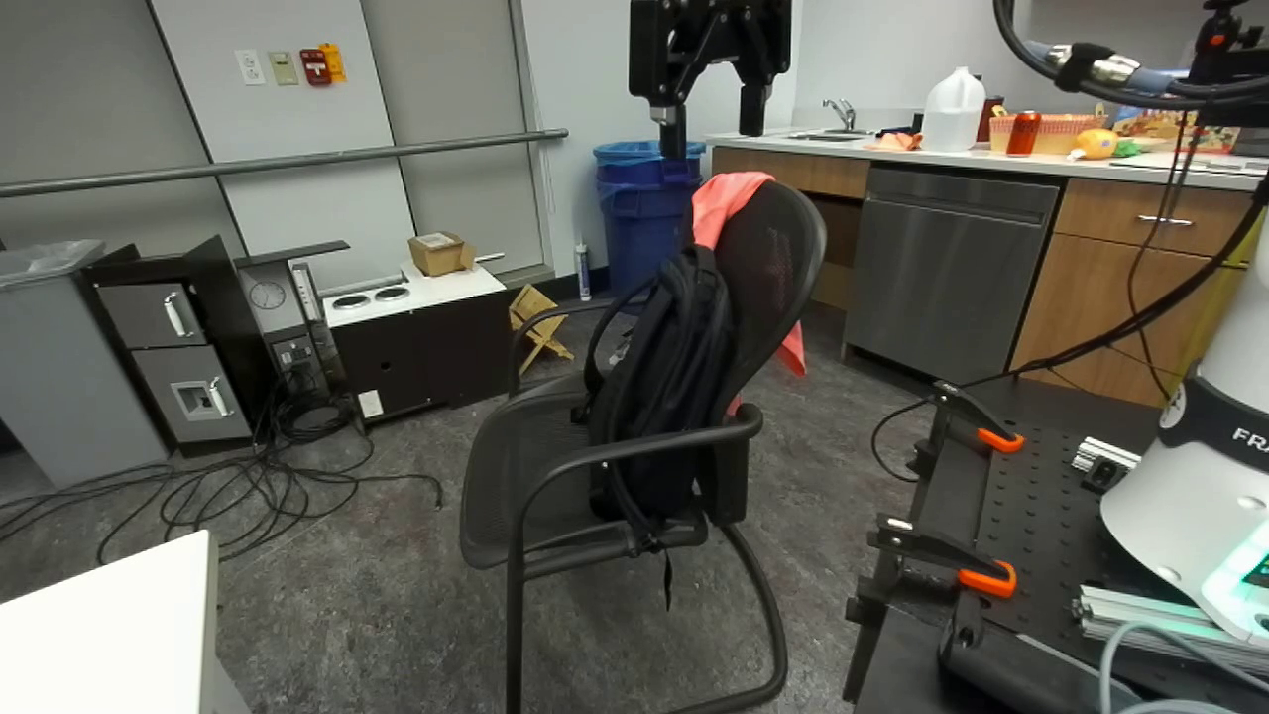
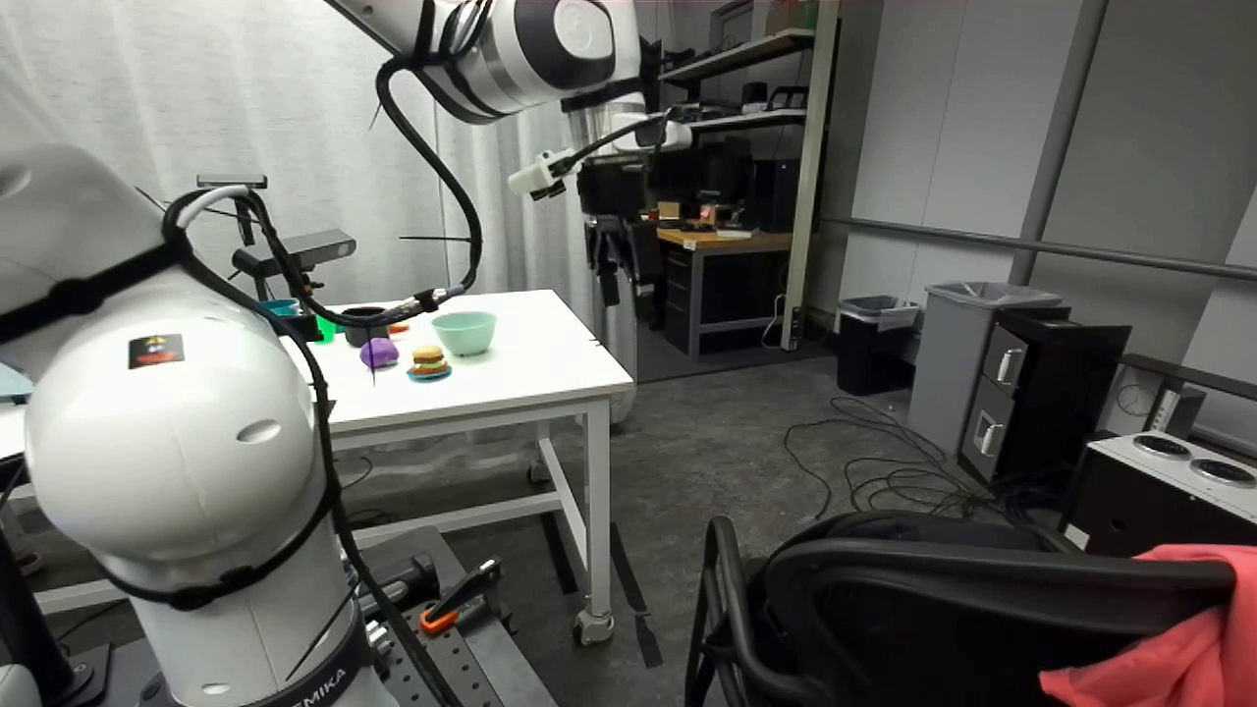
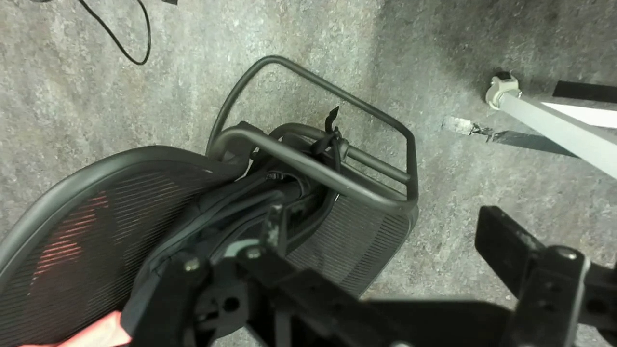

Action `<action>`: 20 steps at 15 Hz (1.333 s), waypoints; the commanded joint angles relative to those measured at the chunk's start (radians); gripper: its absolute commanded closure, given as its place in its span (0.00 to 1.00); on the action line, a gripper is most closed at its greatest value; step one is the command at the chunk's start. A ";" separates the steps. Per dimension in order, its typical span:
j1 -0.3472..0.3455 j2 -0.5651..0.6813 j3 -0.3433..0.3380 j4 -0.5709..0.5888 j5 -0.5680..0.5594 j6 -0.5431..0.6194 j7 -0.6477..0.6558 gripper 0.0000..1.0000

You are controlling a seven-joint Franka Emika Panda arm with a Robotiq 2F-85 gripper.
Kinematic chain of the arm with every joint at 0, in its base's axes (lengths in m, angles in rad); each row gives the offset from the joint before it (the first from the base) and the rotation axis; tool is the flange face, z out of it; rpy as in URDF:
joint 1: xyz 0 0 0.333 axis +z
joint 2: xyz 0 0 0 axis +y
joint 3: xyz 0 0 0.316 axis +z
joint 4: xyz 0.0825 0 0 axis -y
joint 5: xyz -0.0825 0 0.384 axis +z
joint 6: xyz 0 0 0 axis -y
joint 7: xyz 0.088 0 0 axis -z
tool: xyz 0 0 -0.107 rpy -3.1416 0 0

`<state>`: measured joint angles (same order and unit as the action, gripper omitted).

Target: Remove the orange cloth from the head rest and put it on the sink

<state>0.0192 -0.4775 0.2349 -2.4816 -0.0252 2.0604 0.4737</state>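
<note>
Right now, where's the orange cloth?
In an exterior view, just right of centre, the orange cloth drapes over the mesh chair's backrest, front end above the black backpack.

In an exterior view, a black backpack (image 1: 659, 377) leans near the middle of the frame. A blue bin (image 1: 642, 236) is at upper centre; a white jug (image 1: 955, 113) and a red can (image 1: 1024, 134) are at upper right, a steel dishwasher (image 1: 947, 273) below. At left, a cardboard box (image 1: 437, 255) sits on a low stove (image 1: 436, 352), and tangled cables (image 1: 283, 486) lie on the floor (image 1: 347, 615). In an exterior view, a green bowl (image 2: 464, 335) and a burger (image 2: 428, 358) on a blue plate (image 2: 440, 374) rest on a white table (image 2: 538, 353) left of centre.
</note>
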 commanded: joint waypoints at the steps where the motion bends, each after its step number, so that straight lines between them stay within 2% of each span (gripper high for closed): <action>1: -0.036 0.064 -0.033 0.060 -0.054 0.025 -0.010 0.00; 11: -0.133 0.251 -0.145 0.198 -0.163 0.147 0.018 0.00; 20: -0.190 0.412 -0.263 0.309 -0.271 0.204 0.087 0.00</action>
<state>-0.1556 -0.1353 0.0018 -2.2344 -0.2507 2.2383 0.5128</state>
